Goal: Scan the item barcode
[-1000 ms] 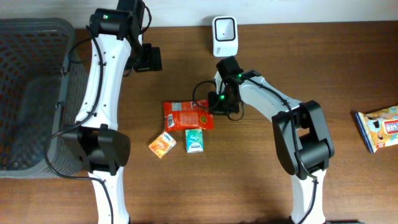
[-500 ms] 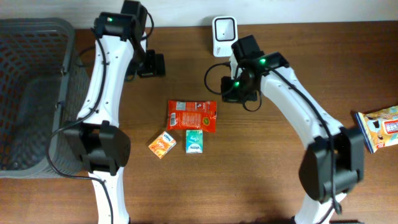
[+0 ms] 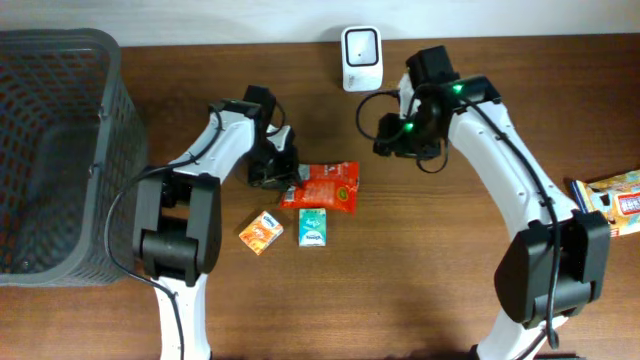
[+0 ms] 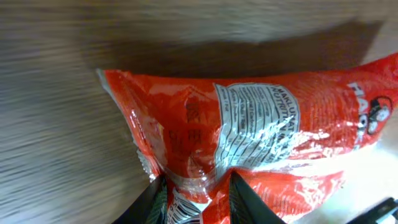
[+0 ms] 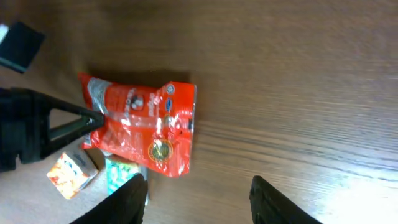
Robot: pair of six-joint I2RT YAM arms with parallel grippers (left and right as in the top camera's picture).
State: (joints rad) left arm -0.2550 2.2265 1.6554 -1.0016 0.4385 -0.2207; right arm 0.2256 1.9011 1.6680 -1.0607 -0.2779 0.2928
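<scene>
A red snack packet point(image 3: 328, 187) lies on the table's middle, white nutrition panel and part of a barcode point(image 4: 180, 210) facing up. My left gripper point(image 3: 287, 180) is closing on the packet's left edge, and both fingers point(image 4: 157, 196) pinch the crumpled foil point(image 4: 249, 130). The white barcode scanner point(image 3: 360, 57) stands at the back edge. My right gripper point(image 3: 388, 135) hovers open to the right of the packet and in front of the scanner, holding nothing. In the right wrist view the packet point(image 5: 140, 124) lies beyond the open right gripper point(image 5: 196, 186), with the left gripper point(image 5: 37, 134) at its left end.
A small orange box point(image 3: 261, 232) and a teal box point(image 3: 313, 226) lie just in front of the packet. A dark mesh basket point(image 3: 50, 150) fills the left side. Another snack package point(image 3: 610, 205) lies at the right edge.
The right gripper let go of the red packet, opened and pulled back to the right. The left arm swung down from the back and is closing on the packet's left edge.
</scene>
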